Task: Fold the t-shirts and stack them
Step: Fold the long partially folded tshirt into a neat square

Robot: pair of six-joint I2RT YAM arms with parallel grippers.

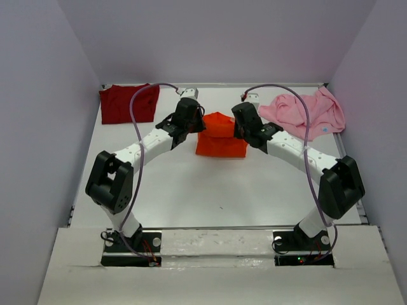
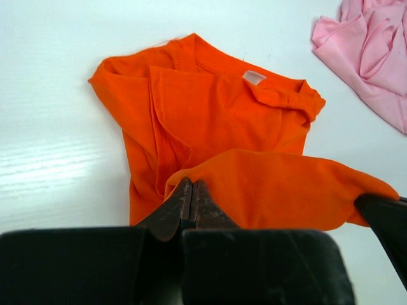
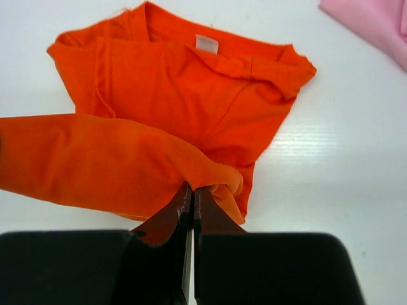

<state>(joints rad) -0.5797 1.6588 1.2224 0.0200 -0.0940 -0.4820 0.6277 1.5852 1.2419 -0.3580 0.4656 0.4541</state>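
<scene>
Pinching the near edge of the orange t-shirt, the left hand and right hand are both clenched on cloth, holding it raised over the rest at the worktop's middle. The maroon t-shirt lies far left, seemingly folded; the pink t-shirt sits crumpled far right.

pink t-shirt cropped at edge, orange t-shirt sides partly hidden
</scene>
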